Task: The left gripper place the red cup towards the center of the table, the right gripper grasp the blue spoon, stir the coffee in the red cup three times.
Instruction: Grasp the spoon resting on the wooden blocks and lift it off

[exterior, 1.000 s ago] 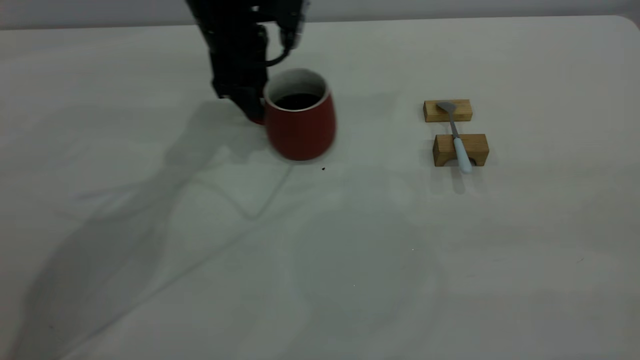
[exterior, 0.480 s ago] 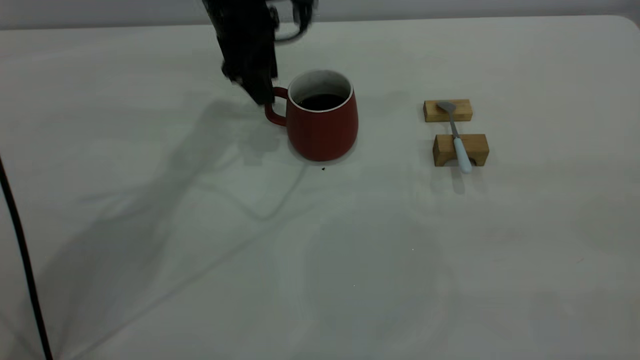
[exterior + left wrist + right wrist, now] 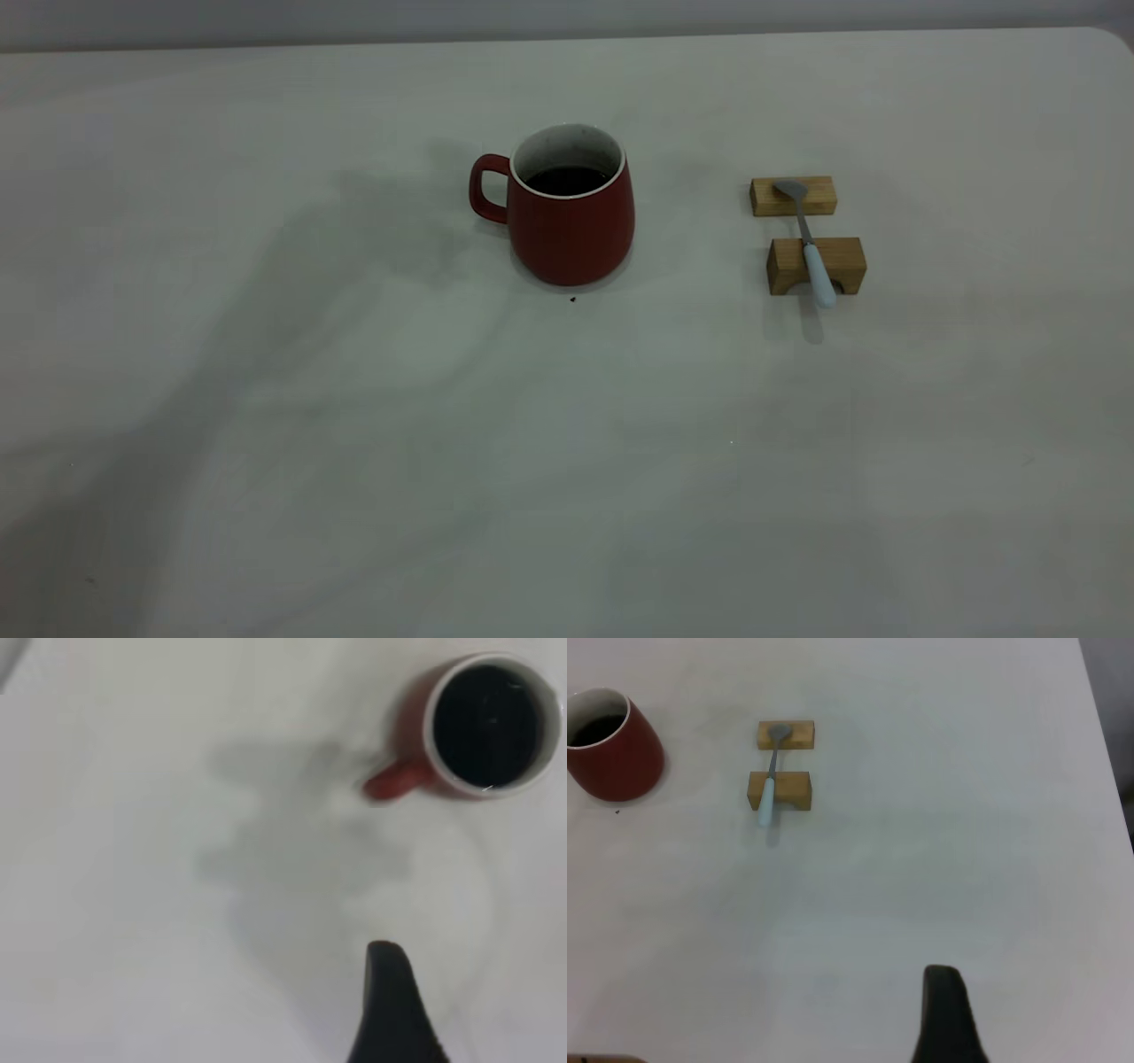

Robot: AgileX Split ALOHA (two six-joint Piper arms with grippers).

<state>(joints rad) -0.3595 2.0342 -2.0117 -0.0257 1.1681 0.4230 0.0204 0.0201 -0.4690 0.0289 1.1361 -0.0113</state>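
Red cup upright mid-bench, coffee inside. Blue spoon across two wooden blocks. Both grippers' jaws: open, one finger visible each.

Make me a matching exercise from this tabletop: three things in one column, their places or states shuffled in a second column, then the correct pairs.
Things:
1. red cup
2. blue spoon
3. coffee

Places or states:
A. laid across two wooden blocks
B. dark liquid inside the cup
C. upright on the table, handle towards the left arm's side

Pairs: 1-C, 2-A, 3-B
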